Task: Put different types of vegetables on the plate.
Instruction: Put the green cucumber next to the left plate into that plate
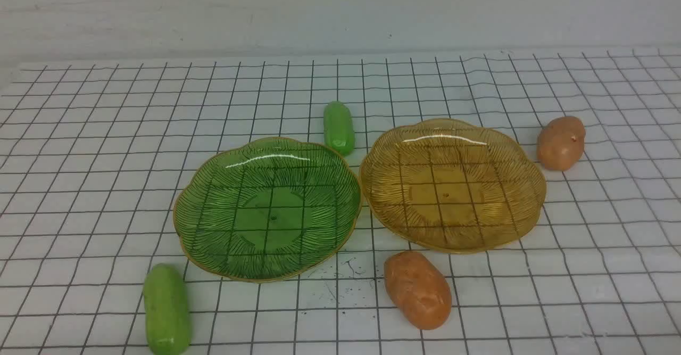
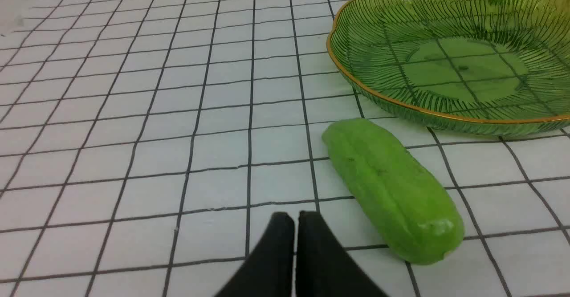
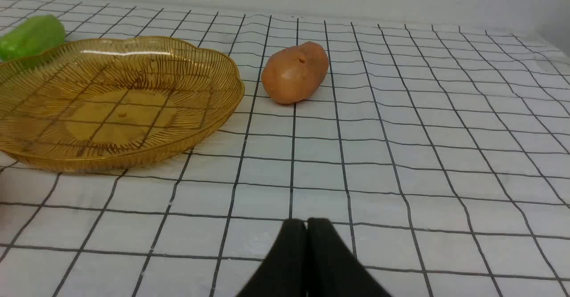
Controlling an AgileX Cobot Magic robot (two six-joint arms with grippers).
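1. The green plate (image 1: 268,208) and amber plate (image 1: 452,184) sit side by side mid-bench (image 1: 80,131), with the green one toward the left edge.
2. All four vegetables lie on the cloth outside the plates.
3. The near cucumber (image 1: 166,308) lies at the near edge, left of the green plate.
4. The far cucumber (image 1: 339,128) lies behind the gap between the plates.
5. The near potato (image 1: 417,289) lies in front of the amber plate.
6. The far potato (image 1: 560,142) lies beside the amber plate, toward the right edge.
7. The left gripper (image 2: 295,219) has its jaws pressed together, near the near cucumber and apart from it.
8. The right gripper (image 3: 306,225) has its jaws pressed together, well apart from the far potato.
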